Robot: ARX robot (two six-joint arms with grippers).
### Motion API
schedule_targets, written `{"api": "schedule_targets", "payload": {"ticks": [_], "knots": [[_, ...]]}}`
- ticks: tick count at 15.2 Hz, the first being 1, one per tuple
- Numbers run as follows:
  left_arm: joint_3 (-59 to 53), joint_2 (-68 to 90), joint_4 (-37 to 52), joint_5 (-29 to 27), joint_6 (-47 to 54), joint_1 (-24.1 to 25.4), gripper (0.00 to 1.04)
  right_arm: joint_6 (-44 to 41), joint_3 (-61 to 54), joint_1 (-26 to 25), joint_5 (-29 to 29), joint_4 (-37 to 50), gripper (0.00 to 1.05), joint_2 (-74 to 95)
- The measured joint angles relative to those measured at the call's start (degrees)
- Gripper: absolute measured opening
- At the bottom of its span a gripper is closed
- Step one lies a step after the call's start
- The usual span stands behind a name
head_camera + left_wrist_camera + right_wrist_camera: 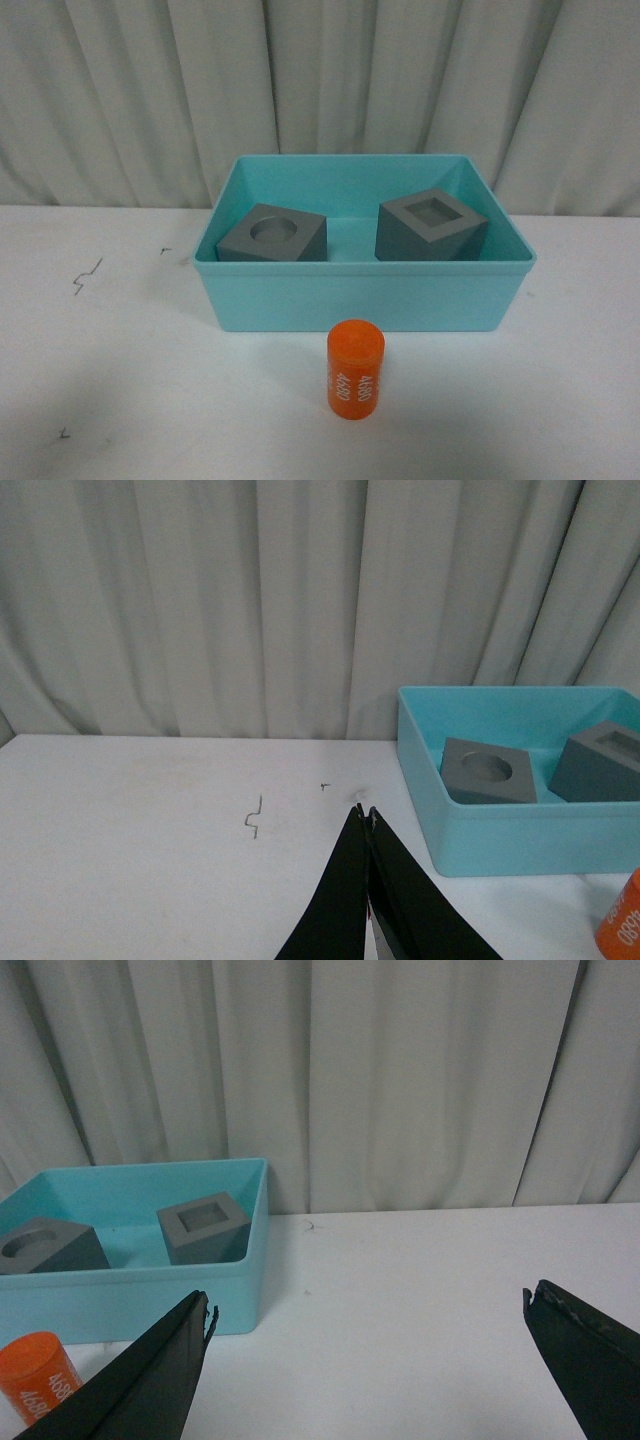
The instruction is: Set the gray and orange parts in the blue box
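Two gray cubes (350, 235) already sit in the blue box (365, 295); your orange cylinder (355, 369) stands upright on the tabletop (150, 400), just before its near wall. Right pincer (365, 1310), spread wide, looks nearer; left pincer (365, 815) is pressed together.

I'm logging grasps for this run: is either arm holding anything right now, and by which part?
Nothing is held. The left gripper has its jaws closed on nothing; the right gripper is open and empty. The orange cylinder stands free on the table.
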Motion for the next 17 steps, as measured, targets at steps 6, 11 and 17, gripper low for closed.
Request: {"api": "schedule_targets", "payload": {"ticks": [6,11,17], "knots": [[0.3,-12.1,-11.8,-0.1,0.0,0.0,0.02,0.0,0.0,0.0,0.0,0.0,0.98,0.0],[0.0,-12.1,-12.8,0.0,0.0,0.0,0.34,0.0,0.0,0.0,0.0,0.0,0.98,0.0],[0.0,-12.1,-12.8,0.0,0.1,0.0,1.0,0.0,0.0,0.0,0.0,0.0,0.98,0.0]]}}
